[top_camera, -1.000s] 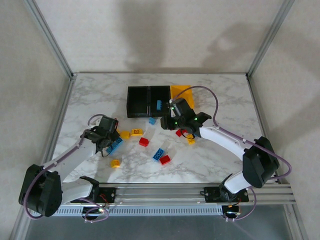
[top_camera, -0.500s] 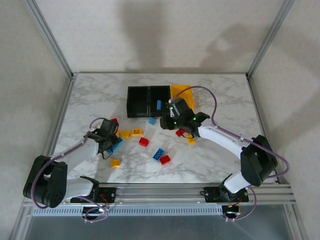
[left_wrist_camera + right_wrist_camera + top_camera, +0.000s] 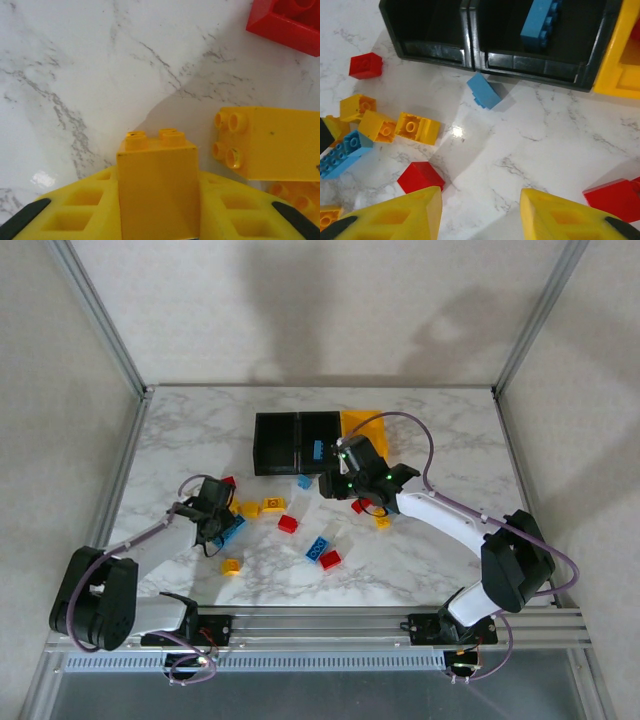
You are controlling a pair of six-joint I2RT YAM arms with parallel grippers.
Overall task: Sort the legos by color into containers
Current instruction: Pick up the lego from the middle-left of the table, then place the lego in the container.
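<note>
Left wrist: left end effector (image 3: 157, 210) clamped on a yellow brick (image 3: 156, 170), low over the table (image 3: 75, 60), left side. Right end effector (image 3: 481, 212) apart, empty, near the bins (image 3: 470, 30). I see one blue brick (image 3: 540, 22) binned. Loose bricks (image 3: 288, 524) remain, so I'd call it early.

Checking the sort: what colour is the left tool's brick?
Yellow; the brick shows best in the left wrist view.

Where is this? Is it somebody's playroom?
Probably not a playroom: it looks like a robot test booth. A marble-look table sits inside plain white walls with metal corner posts, and the left arm and right arm are bolted to a rail.
</note>
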